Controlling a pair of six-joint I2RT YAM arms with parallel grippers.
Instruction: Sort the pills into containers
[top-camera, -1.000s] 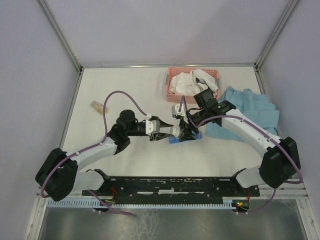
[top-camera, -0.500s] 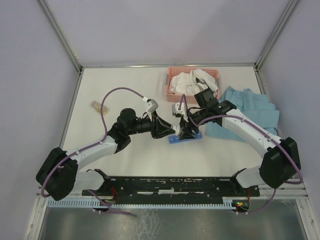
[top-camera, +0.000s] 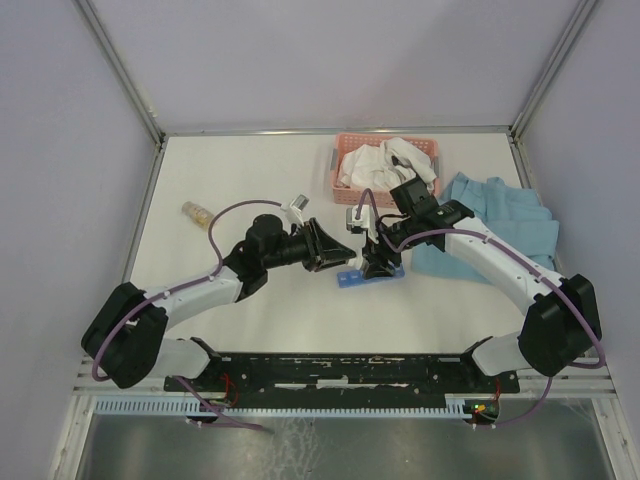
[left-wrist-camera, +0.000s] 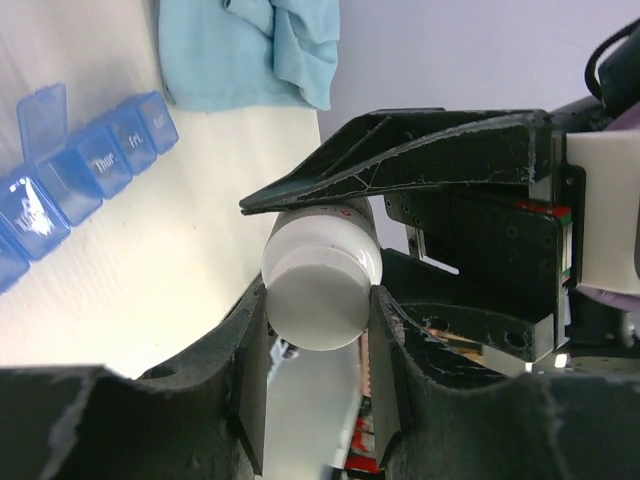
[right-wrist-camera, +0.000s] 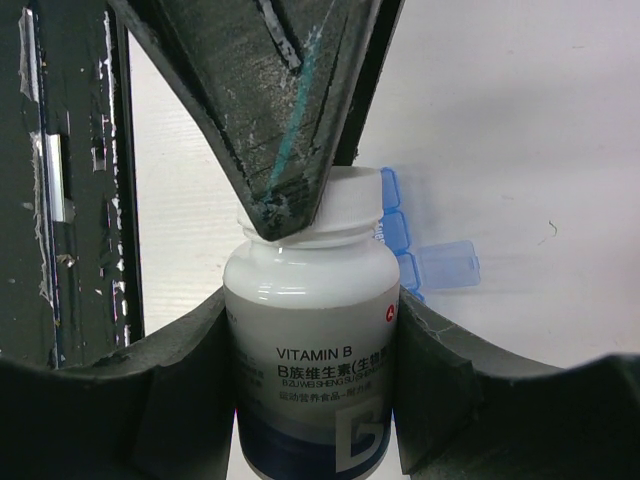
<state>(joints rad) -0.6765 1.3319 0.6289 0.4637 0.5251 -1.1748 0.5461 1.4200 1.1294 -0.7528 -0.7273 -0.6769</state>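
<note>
My right gripper (right-wrist-camera: 312, 370) is shut on the body of a white "VITAMIN B" bottle (right-wrist-camera: 312, 330) and holds it above the table. My left gripper (left-wrist-camera: 318, 310) is shut on the bottle's white cap (left-wrist-camera: 320, 290); its dark fingers (right-wrist-camera: 270, 120) cover the cap in the right wrist view. In the top view the two grippers, left (top-camera: 345, 260) and right (top-camera: 378, 258), meet at mid-table and hide the bottle. The blue pill-organiser strip (top-camera: 358, 277) lies on the table just below them, with one lid (left-wrist-camera: 45, 115) standing open. It also shows behind the bottle in the right wrist view (right-wrist-camera: 395, 235). No loose pills show.
A pink basket (top-camera: 345, 150) of white cloth stands at the back, right of centre. A light-blue cloth (top-camera: 500, 225) lies under the right arm. A small clear bottle with tan contents (top-camera: 197, 211) lies at the far left. Metal frame posts and walls enclose the table.
My left wrist has rolled around while gripping the cap, and the left arm has pushed slightly towards the right gripper. The right arm and the organiser have stayed in place.
</note>
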